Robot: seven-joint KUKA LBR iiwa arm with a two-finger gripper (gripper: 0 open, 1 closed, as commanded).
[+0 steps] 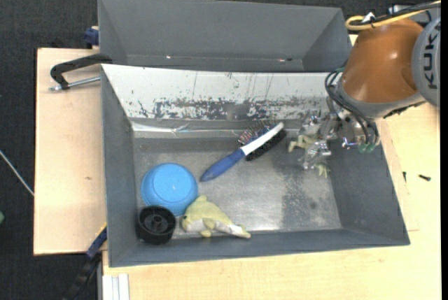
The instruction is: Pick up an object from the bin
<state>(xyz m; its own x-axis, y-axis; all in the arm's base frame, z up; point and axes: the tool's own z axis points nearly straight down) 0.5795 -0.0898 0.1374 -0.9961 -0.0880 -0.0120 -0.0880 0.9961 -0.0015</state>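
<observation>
My gripper hangs in the right part of the bin, just above the floor. Its two pale fingertips stand apart, so it is open, and nothing sits between them. Closest to it is a brush with a blue handle, a white head and dark bristles. It lies slantwise in the middle of the bin, with its bristle end a short way left of my fingers and apart from them.
In the bin's front left corner sit a blue round bowl, a black round cap and a pale yellow crumpled thing. The arm with its orange cover reaches in over the right rim.
</observation>
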